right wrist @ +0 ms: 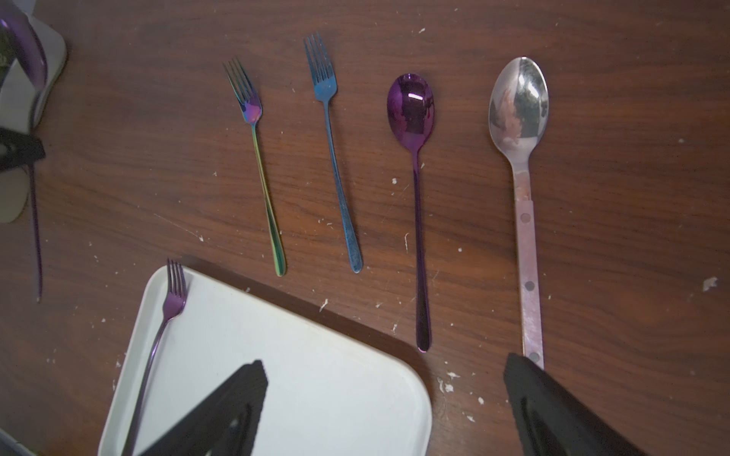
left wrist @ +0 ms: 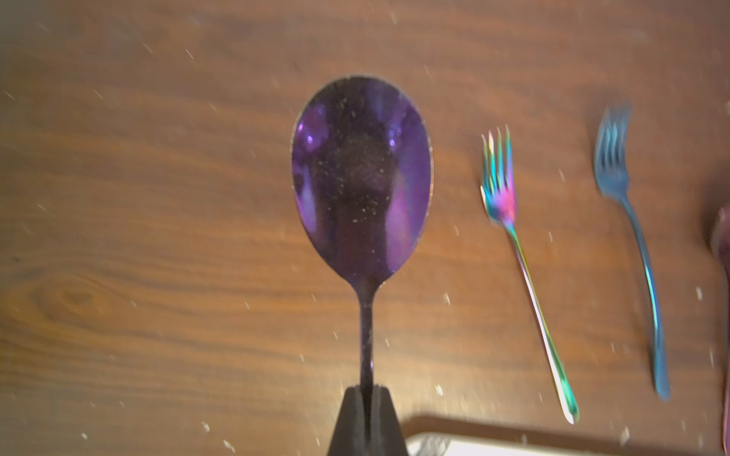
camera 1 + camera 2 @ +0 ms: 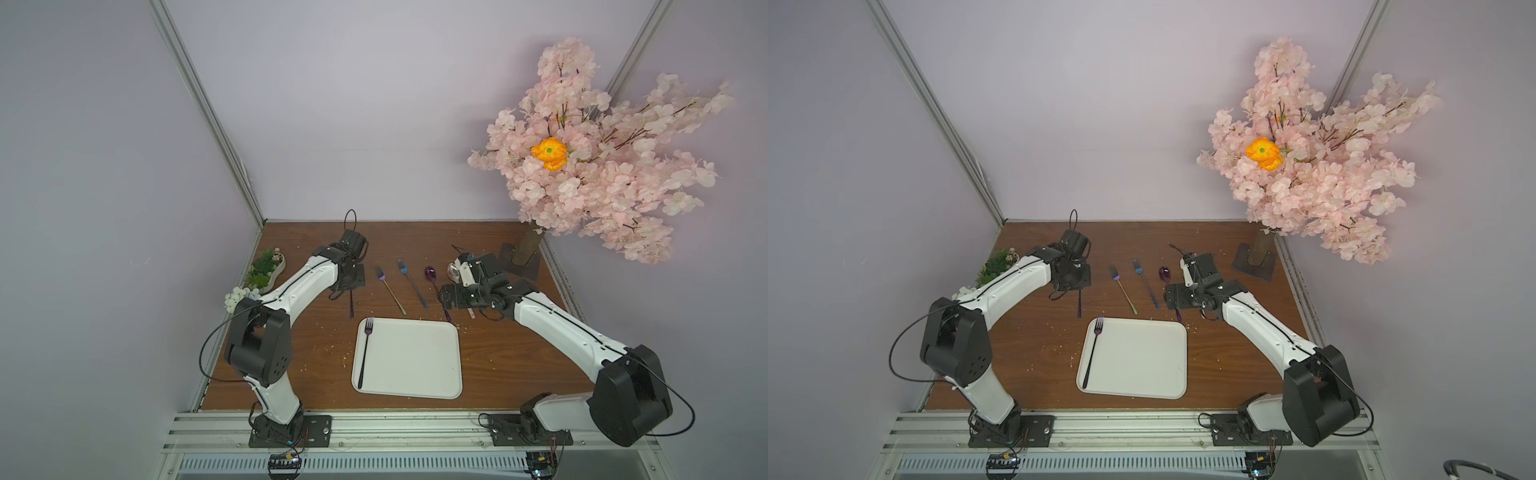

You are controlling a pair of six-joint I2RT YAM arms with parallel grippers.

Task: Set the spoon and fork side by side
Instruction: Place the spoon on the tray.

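Left gripper (image 2: pixel 367 389) is clamped on the purple spoon (image 2: pixel 361 177) handle, beside the rainbow fork (image 2: pixel 498 185); right gripper (image 1: pixel 385 363) jaws stand wide apart near the silver spoon (image 1: pixel 518 102); purple fork (image 1: pixel 174 300) lies along the white tray (image 1: pixel 335 395) edge.

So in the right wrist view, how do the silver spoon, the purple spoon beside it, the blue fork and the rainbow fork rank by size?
1. silver spoon, even with its handle end hidden.
2. purple spoon.
3. blue fork and rainbow fork: nearly alike, blue perhaps slightly longer.
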